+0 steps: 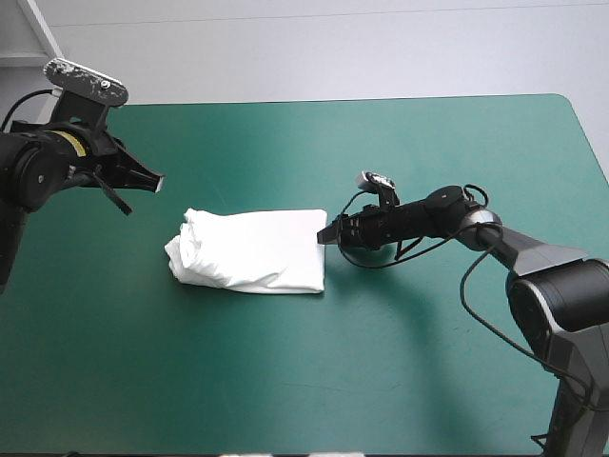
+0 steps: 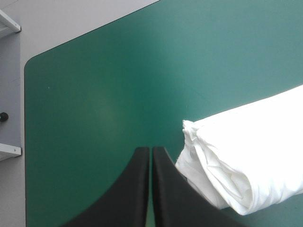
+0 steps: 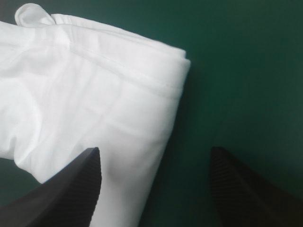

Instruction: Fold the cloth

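T-shirt (image 1: 252, 249) sits folded on the tabletop (image 1: 381, 143). Left jaws are together, hanging near its bunched end; right jaws are apart, straddling the opposite edge.

No readable text, labels, brands, numbers or signs in any view

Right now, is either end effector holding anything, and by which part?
Nothing is held. The left end effector is shut empty, apart from the folded T-shirt; the right end effector stands open at its edge.
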You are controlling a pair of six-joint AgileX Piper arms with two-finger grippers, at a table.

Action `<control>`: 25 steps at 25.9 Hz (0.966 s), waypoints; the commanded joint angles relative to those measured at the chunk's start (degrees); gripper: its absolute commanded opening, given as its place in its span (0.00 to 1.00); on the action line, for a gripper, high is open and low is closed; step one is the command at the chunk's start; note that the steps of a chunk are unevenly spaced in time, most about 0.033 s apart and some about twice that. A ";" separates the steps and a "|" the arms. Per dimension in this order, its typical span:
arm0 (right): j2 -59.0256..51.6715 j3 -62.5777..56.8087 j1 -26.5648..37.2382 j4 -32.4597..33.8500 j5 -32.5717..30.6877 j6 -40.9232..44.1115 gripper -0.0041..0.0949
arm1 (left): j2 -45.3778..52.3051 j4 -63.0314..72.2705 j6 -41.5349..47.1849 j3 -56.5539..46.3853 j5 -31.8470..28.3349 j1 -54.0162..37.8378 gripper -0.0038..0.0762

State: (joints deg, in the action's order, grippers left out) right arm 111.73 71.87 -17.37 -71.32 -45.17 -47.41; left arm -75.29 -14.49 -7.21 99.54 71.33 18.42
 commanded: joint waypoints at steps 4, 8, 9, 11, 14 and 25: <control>1.60 7.49 -3.53 0.44 -3.60 2.48 0.51 | 1.60 -0.39 0.61 1.56 -2.86 0.01 0.07; 1.34 7.68 -2.72 1.41 -4.20 1.53 0.06 | 1.60 -0.91 0.61 1.56 -2.86 0.01 0.07; 0.81 7.64 -2.34 1.53 -4.00 1.32 0.03 | 1.60 -0.81 0.61 1.56 -2.86 0.01 0.07; -0.48 7.72 -1.16 3.69 -4.00 1.85 0.05 | 1.60 -0.79 0.61 1.56 -2.86 0.01 0.07; -5.03 7.72 2.31 16.00 -3.84 9.12 0.05 | 1.60 -0.79 0.61 1.56 -2.86 0.01 0.07; -17.23 7.72 19.74 46.37 -7.77 24.22 0.04 | 1.60 0.15 -1.37 1.56 -2.86 0.01 0.07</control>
State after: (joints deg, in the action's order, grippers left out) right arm 99.42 77.79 -2.34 -29.83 -52.37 -25.96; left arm -75.29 -14.03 -7.90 99.54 71.33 18.42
